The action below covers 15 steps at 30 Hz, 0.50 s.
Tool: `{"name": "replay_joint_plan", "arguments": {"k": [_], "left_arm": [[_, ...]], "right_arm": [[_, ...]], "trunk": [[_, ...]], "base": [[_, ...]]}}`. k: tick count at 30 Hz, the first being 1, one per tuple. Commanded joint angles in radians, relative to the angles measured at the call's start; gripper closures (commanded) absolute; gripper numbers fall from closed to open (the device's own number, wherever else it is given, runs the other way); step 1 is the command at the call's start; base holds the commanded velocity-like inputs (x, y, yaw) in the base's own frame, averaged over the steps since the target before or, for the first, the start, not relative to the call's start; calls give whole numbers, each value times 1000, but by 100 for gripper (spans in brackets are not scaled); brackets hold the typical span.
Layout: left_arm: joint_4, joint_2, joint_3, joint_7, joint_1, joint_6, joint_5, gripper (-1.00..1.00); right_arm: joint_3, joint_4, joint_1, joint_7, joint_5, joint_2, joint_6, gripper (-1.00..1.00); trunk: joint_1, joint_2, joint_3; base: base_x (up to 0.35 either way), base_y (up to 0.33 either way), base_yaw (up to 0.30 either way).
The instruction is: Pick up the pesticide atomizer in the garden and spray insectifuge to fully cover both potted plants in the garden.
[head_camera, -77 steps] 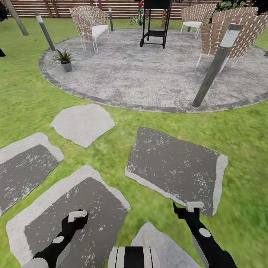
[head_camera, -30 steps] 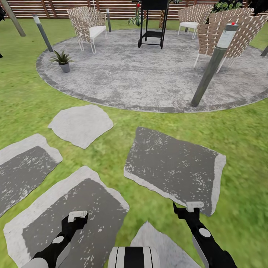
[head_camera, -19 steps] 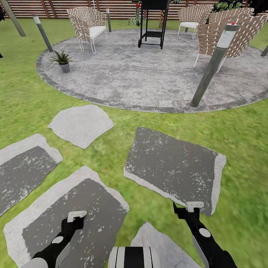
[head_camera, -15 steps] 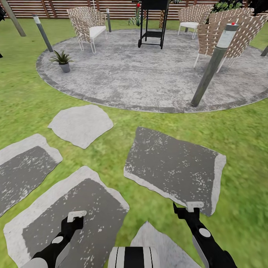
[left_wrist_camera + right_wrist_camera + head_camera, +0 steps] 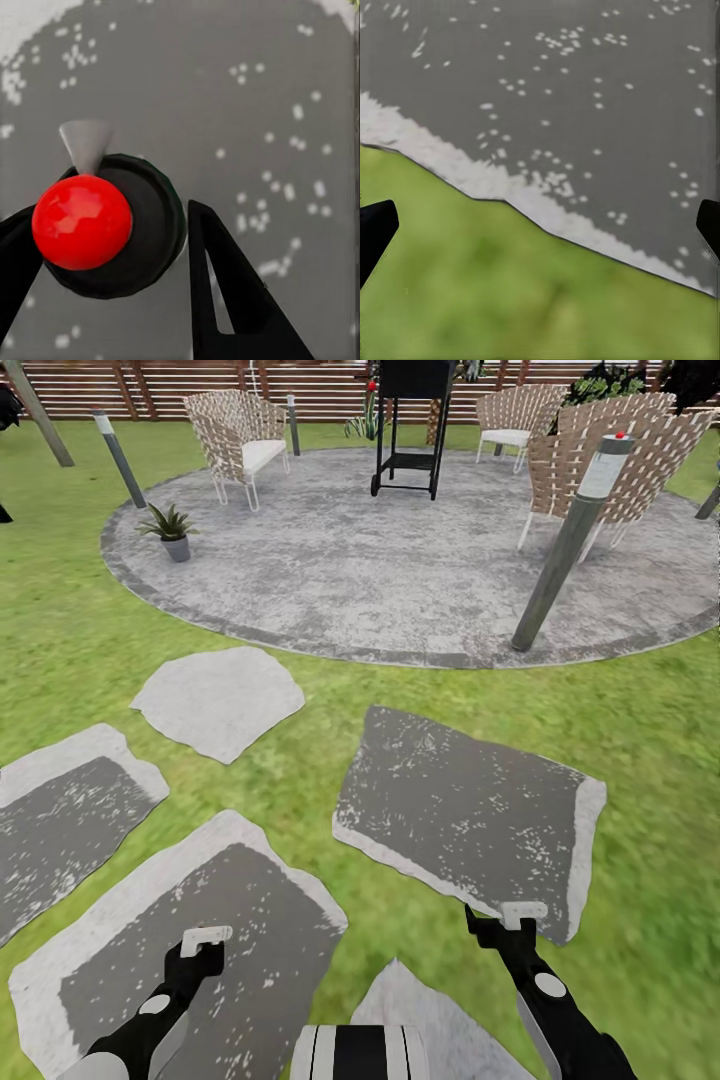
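I've found the pesticide atomizer: right pincer (image 5: 515, 913) wide open and empty, left pincer (image 5: 205, 943) around it, a dark red-topped thing (image 5: 154, 225), grip unclear, so I'd check that next.

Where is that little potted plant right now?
In the head view, the small potted plant stands at the far left edge of the round paved patio, between a grey bollard lamp and a woven chair.

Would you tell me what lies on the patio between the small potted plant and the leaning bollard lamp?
In the head view, only bare grey patio paving lies between the potted plant and the bollard lamp; the chairs and black cart stand further back.
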Motion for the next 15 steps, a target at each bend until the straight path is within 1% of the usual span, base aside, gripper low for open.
{"name": "replay_joint_plan", "arguments": {"k": [1, 15], "left_arm": [[1, 0, 1, -1, 0, -3, 4, 100], [2, 1, 0, -1, 0, -3, 4, 100]], "right_arm": [[-1, 1, 0, 1, 1, 0, -3, -100], [-1, 2, 0, 1, 1, 2, -3, -100]], "trunk": [[-1, 0, 3], [-7, 3, 58]], "base": [[0, 0, 0], [0, 0, 0]]}}
